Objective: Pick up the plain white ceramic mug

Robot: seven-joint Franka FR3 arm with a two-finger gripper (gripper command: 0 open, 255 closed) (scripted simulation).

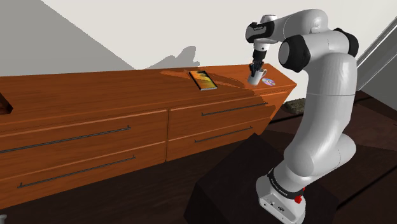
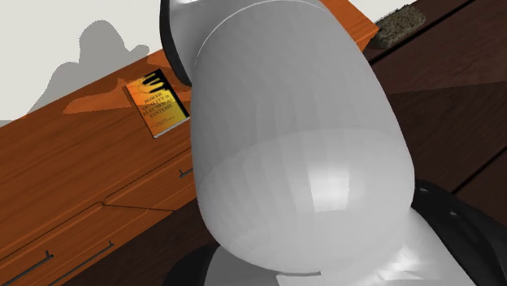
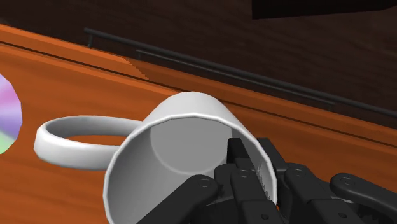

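Observation:
A plain white mug (image 1: 256,77) is at the right end of the wooden dresser top (image 1: 95,95) in the shoulder view. My black gripper (image 1: 255,67) comes down onto it from above. In the wrist view the mug (image 3: 184,146) is tilted, with its open mouth toward the camera and its ring handle (image 3: 70,143) sticking out sideways over the wood. The gripper (image 3: 249,159) is shut on the mug's rim, with one finger inside the cup and the other outside the wall. Whether the mug's base touches the wood cannot be told.
An orange-covered book (image 1: 203,80) (image 2: 156,103) lies on the dresser, to the mug's left in the shoulder view. A shiny disc (image 1: 268,81) (image 3: 7,111) lies close beside the mug. Drawer fronts with dark bar handles (image 1: 232,109) face the stand (image 1: 235,184). My arm (image 2: 301,146) blocks the second exterior view.

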